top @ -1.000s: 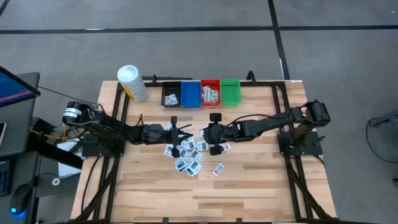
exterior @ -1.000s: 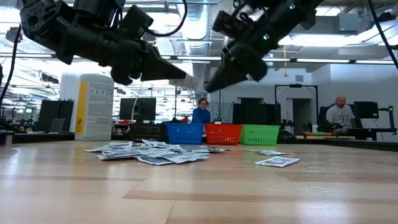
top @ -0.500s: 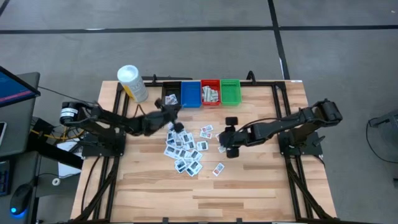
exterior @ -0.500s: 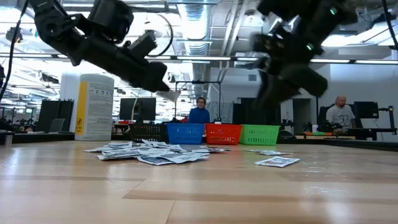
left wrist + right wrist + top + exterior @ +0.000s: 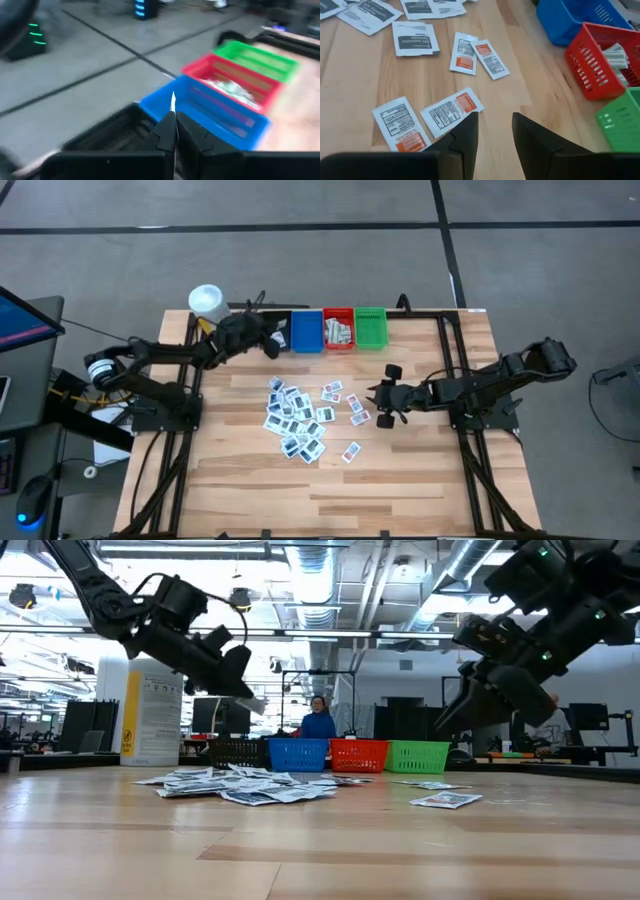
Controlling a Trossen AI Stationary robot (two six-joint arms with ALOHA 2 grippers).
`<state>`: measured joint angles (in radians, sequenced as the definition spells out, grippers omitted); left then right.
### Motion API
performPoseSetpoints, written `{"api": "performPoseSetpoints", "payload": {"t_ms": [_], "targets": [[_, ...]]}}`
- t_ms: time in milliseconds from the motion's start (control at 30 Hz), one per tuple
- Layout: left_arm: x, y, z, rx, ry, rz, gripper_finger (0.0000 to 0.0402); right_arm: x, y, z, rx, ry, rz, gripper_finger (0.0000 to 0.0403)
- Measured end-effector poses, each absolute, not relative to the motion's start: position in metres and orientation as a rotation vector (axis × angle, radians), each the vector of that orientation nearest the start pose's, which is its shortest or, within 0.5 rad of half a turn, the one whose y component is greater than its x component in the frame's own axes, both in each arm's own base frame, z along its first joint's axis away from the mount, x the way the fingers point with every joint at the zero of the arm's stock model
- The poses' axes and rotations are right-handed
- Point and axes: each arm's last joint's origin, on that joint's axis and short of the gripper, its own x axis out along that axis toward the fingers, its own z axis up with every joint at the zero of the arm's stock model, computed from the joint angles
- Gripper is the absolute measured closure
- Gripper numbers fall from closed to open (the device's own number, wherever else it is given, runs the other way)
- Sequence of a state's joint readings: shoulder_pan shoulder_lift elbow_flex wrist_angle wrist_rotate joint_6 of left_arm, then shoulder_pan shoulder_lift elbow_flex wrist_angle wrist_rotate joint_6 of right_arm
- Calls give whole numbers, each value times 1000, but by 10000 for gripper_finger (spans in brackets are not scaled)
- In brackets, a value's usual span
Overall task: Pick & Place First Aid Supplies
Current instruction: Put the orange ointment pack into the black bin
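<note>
The first aid supplies are small flat packets; a loose pile (image 5: 298,417) lies mid-table, also in the low view (image 5: 240,787). My left gripper (image 5: 270,340) is shut on one thin white packet (image 5: 173,101) above the black bin (image 5: 107,142), next to the blue bin (image 5: 215,112). My right gripper (image 5: 379,402) stands open just right of the pile, over bare wood. Near its fingers lie a few white packets with orange marks (image 5: 451,111), which it does not touch. My left gripper pinches a white packet between its two fingers; the packet shows edge-on, its free edge (image 5: 173,99) sticking out past the fingertips. The fingers reach slanting toward the table's far edge, nearly level. The packet is lifted clear of table and bins.
Four small bins stand in a row at the far edge: black, blue (image 5: 306,331), red (image 5: 338,329) with pale strips inside, green (image 5: 370,327). A white container with a yellow label (image 5: 208,307) stands left of them. Bare wood lies at the near side and right of the pile.
My left gripper has swung from the pile toward the table's far edge, carrying the white packet to the black bin, and has rolled about its own line. My right gripper has drawn back from the pile toward the table's right edge and sunk lower, staying open.
</note>
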<state>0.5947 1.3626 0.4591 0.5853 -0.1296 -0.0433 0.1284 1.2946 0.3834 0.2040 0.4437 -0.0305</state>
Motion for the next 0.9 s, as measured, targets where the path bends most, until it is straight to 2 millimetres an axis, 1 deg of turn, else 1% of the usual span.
{"api": "performPoseSetpoints", "payload": {"t_ms": [100, 367, 533, 633, 733, 900], "targets": [[209, 149, 173, -130, 310, 685, 381, 217, 16, 140, -228, 674, -292, 289], [210, 148, 175, -86, 298, 823, 336, 218, 16, 142, -203, 654, -299, 289], [211, 147, 175, -144, 272, 835, 316, 219, 16, 142, -165, 641, -311, 289], [213, 140, 173, -146, 281, 809, 314, 219, 16, 142, -157, 643, -292, 289], [216, 131, 169, -145, 293, 773, 314, 219, 18, 141, -133, 650, -222, 289], [223, 107, 163, -136, 285, 677, 314, 221, 22, 137, -102, 679, -101, 289]]}}
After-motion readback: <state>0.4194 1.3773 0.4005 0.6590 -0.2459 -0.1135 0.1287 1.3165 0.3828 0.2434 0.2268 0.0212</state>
